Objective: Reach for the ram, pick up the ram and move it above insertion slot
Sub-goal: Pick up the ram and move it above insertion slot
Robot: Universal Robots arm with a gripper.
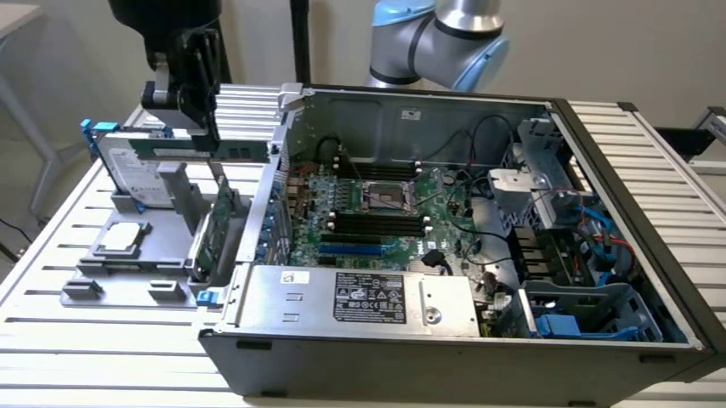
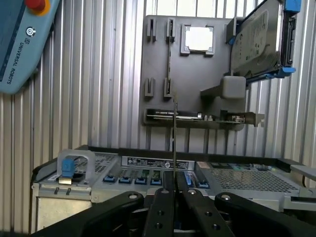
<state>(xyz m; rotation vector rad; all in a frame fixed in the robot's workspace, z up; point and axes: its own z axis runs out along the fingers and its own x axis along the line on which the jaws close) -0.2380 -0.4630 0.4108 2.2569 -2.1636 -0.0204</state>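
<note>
Matt grey plastic holder (image 2: 197, 79) on ribbed metal table (image 2: 98, 74).

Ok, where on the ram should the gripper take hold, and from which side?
Probably near mid-length, pinching the two flat faces from above the long upper edge: the ram is long and thin, so a central grip balances it. The gripper is shut on it that way.

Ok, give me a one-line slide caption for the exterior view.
Gripper holding the ram lifted beside the open computer case, above the grey parts fixture.

A robotics lab: opened computer case (image 1: 454, 255) on slatted aluminium table (image 1: 68, 340), teach pendant (image 2: 19, 44).
</note>
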